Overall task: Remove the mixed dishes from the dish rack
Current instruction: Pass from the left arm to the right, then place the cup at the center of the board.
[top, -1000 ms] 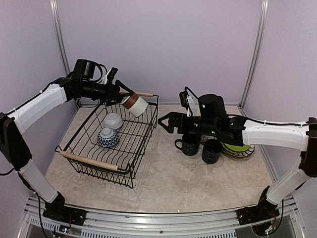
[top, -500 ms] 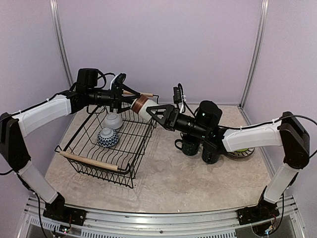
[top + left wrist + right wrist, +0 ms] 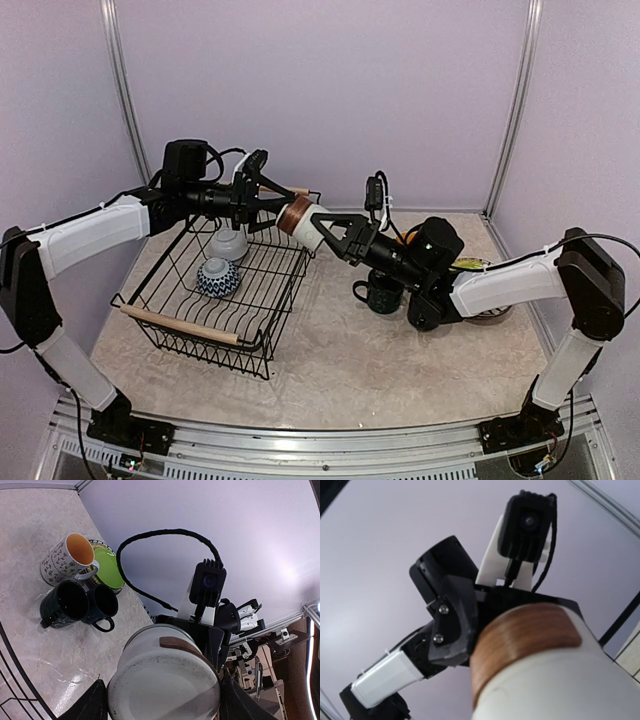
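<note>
Over the beige table (image 3: 380,370), above the dish rack's (image 3: 185,325) two-o'clock corner, we pinch the cup (image 3: 298,216) in our left gripper (image 3: 272,204) mid-handover, our right gripper (image 3: 322,228) around its other end, grip untellable; next, we judge, left must release.

Small cup (image 3: 555,680), white, brown band, fills lower right; left gripper (image 3: 506,609) jaws clasp banded end.

A beige, marbled tabletop (image 3: 400,370) forms the floor of the booth. Plain lavender walls (image 3: 330,90) rise behind it and at both sides, joined at the far corners by silver metal posts (image 3: 517,100). A ribbed aluminium rail (image 3: 300,455) runs along the tabletop's near edge.
</note>
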